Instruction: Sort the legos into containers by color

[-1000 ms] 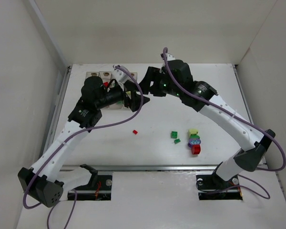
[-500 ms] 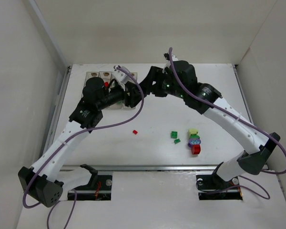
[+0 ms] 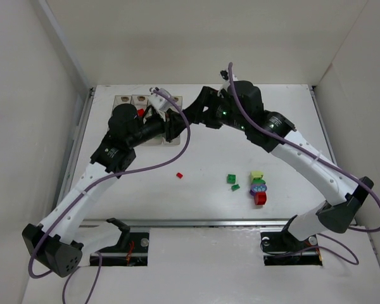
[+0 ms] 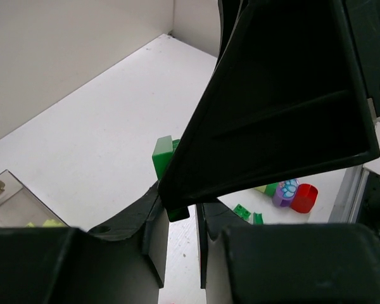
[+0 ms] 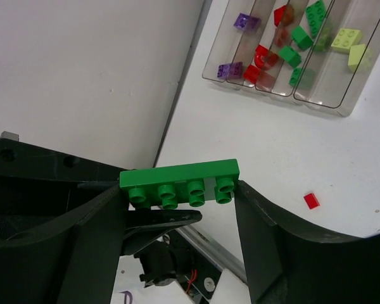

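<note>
Gripping a green plate (image 5: 177,174) by its two short ends, the right pincer (image 5: 178,191) holds it level above the surface (image 3: 202,190), studs facing its wrist camera. This piece is four studs long and spans the whole gap between the jaws. The left pincer (image 4: 180,218) has its jaws drawn together. In the right wrist view its dark tip sits just under the plate, and I cannot tell whether it touches it. In the overhead view both pincers meet above the far left part of the surface, just beside the containers (image 5: 316,101). Purple bricks (image 5: 246,21) lie in the bin at the wall end, pale yellow bricks (image 5: 346,39) at the other end, and red and green pieces in between. A small red brick (image 3: 179,175) lies alone on the surface. Well to its right sit two green bricks (image 3: 231,178) and a tight cluster (image 3: 258,187) of yellow, purple and red pieces.
</note>
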{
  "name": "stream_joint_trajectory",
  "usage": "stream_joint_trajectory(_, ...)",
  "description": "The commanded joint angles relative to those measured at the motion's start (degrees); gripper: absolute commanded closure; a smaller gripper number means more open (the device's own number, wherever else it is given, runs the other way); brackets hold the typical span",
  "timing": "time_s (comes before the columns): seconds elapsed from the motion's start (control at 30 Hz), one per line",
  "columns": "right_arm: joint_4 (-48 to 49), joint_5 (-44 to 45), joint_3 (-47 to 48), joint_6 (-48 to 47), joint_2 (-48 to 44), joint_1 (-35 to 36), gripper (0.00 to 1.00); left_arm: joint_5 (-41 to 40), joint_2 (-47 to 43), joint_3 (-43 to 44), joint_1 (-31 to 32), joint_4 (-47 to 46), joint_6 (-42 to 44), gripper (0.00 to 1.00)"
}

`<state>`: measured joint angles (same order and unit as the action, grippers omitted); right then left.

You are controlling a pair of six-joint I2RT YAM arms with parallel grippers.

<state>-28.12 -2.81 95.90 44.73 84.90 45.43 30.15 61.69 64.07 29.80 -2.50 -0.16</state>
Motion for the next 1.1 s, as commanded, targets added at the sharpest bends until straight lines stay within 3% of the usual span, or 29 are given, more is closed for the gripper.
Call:
stream_joint_trajectory(0.0, 3.07, -3.17, -0.80, -1.05, -1.23, 0.54, 0.68, 0.35, -1.93, 0.70, 0.52, -3.03, -2.56, 1.00)
stream_joint_trajectory(0.03, 3.59, -3.78, -1.32, -1.05, -1.23, 0.54, 0.67, 0.35, -1.93, 0.70, 0.52, -3.03, -2.56, 1.00)
stream_joint_trajectory(0.1, 3.60, -4.31, -1.33, -1.05, -1.23, 0.54, 0.55, 0.35, -1.93, 0.70, 0.52, -3.03, -3.09, 1.00)
stream_joint_trajectory(0.17, 4.12, -4.93, -1.85, -1.05, -1.23, 0.54, 0.35, -0.27, -2.45, 0.70, 0.52, -2.51, -3.70, 1.00)
stream_joint_trajectory(0.2, 4.12, -4.93, -1.85, -1.05, -1.23, 0.54, 0.14, -0.79, -2.45, 0.70, 0.52, -2.51, -3.70, 1.00)
stream_joint_trajectory(0.3, 4.65, -4.93, -1.85, -0.53, -1.23, 0.54, 0.00, -2.28, -2.97, 0.18, 0.52, -1.46, -3.70, 1.00)
stream_joint_trajectory(0.57, 5.27, -5.46, -2.90, 2.19, -0.62, -3.32, 0.00, -5.45, -2.98, -2.10, -1.76, 0.74, -5.72, 1.00)
stream_joint_trajectory(0.73, 4.74, 6.30, -3.96, 4.05, -4.03, -6.66, 0.00, -7.82, -1.49, -2.63, -4.31, 4.87, -6.25, 1.00)
stream_joint_trajectory(0.83, 5.97, 14.11, -6.06, 1.95, -7.55, -8.68, 0.00, -9.05, 2.19, -2.64, -7.29, 4.88, -4.41, 1.00)
stream_joint_trajectory(1.07, 1.67, 18.44, -6.78, -7.63, -8.26, -13.08, 0.00, -16.78, 15.81, 4.91, -14.59, 7.16, 6.92, 1.00)
